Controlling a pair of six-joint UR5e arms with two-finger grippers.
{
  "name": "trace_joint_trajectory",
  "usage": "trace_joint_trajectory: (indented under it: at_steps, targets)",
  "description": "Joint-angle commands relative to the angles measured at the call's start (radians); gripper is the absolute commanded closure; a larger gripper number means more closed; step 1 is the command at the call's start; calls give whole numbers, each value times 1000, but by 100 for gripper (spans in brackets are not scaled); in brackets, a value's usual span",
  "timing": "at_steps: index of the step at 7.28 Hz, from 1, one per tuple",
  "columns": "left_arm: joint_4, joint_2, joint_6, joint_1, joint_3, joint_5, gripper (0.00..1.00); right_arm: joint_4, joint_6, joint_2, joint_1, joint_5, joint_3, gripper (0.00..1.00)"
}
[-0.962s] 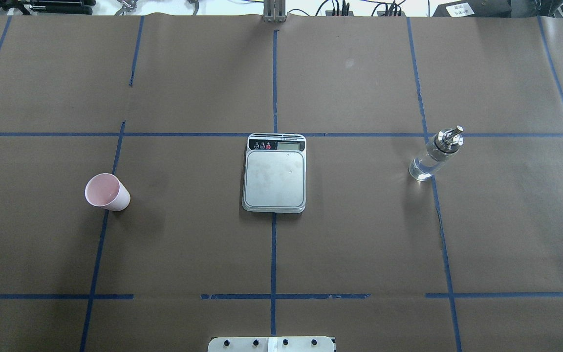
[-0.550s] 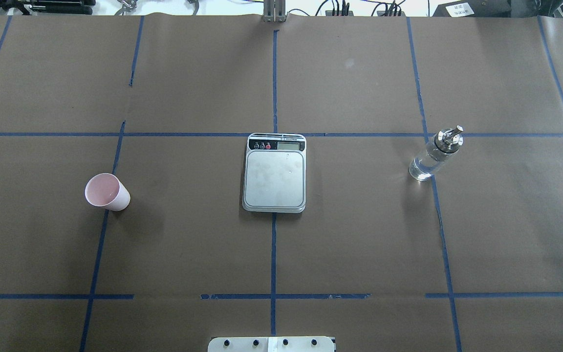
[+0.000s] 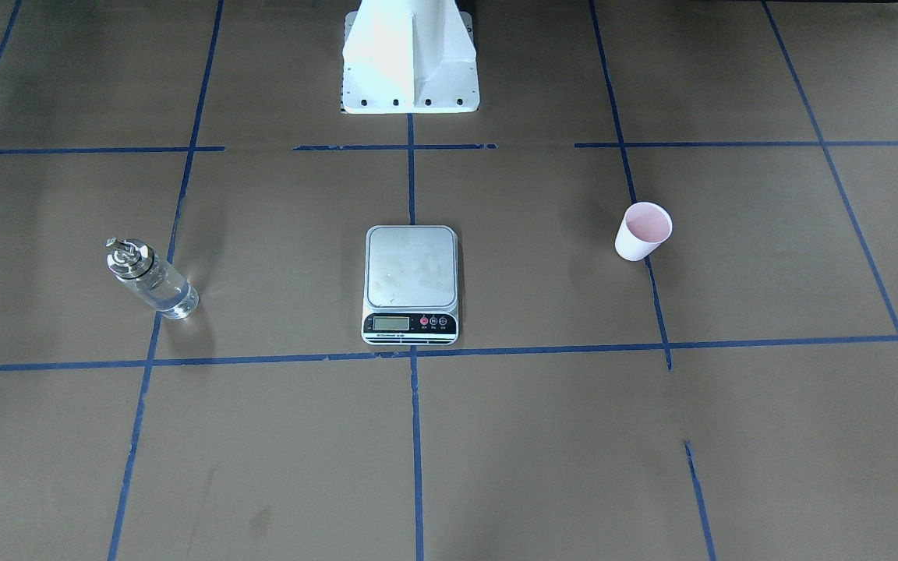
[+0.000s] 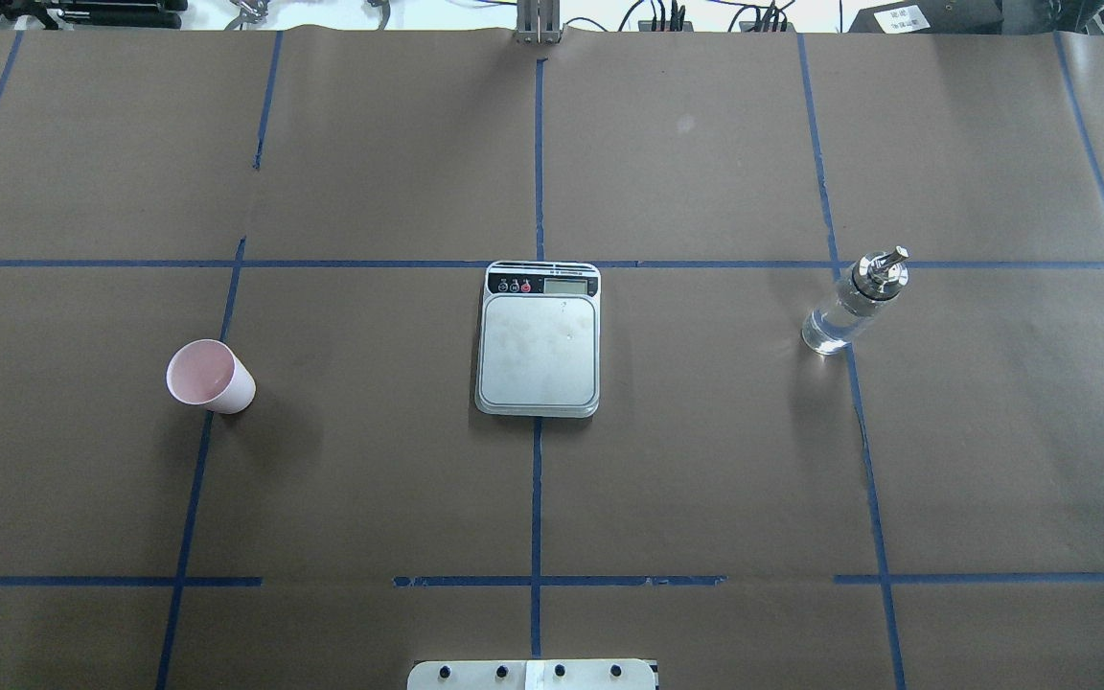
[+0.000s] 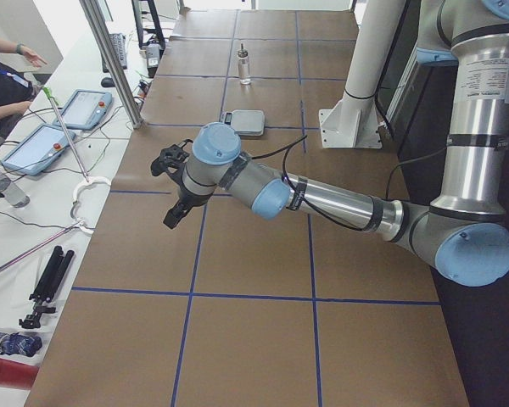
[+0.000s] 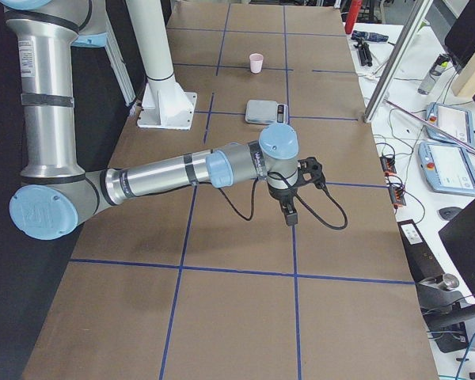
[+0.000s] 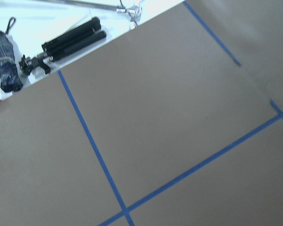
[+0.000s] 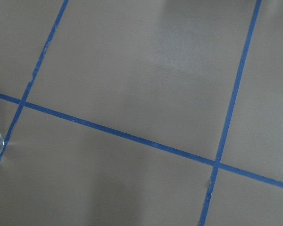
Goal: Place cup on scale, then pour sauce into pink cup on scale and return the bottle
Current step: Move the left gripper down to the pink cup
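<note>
Three things well apart on table (image 4: 705,479): cup (image 4: 210,377) left of frame, scale (image 4: 539,340) middle, bottle (image 4: 844,311) right. For left gripper (image 5: 171,193) and right gripper (image 6: 301,194), apart or together: no way to tell.

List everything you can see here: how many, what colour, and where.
cup: one, pale pink, upright, robot's left of the scale.
scale: one, silver-grey with black strip, table centre, platform bare.
bottle: one, clear glass, silver spout cap, upright, robot's right of the scale.
table: one, brown cover, blue tape grid.
tripod: one, black, folded, on the white bench beside the table.
tablets: two, grey-blue, on the same bench.
person: one, dark top, at that bench.
robot base: one, white, at the table's edge.
left arm: one, silver and blue, over the left end; left gripper black, state unclear.
right arm: one, silver and blue, over the right end; right gripper black, state unclear.
</note>
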Motion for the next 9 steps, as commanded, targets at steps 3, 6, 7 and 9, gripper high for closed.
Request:
trace_joint_trajectory:
  at_steps: [3, 6, 7, 9]
  targets:
    - [-160, 101, -358, 147, -96, -64, 0, 11, 1, -1, -2, 7, -2, 0]
    - [-160, 232, -751, 437, -317, 220, 1, 11, 2, -13, -3, 9, -4, 0]
    - [-160, 227, -900, 550, -318, 286, 9, 11, 2, -16, -3, 9, -4, 0]
    - [-154, 197, -1165, 777, -307, 458, 28, 13, 1, -36, -3, 9, -5, 0]
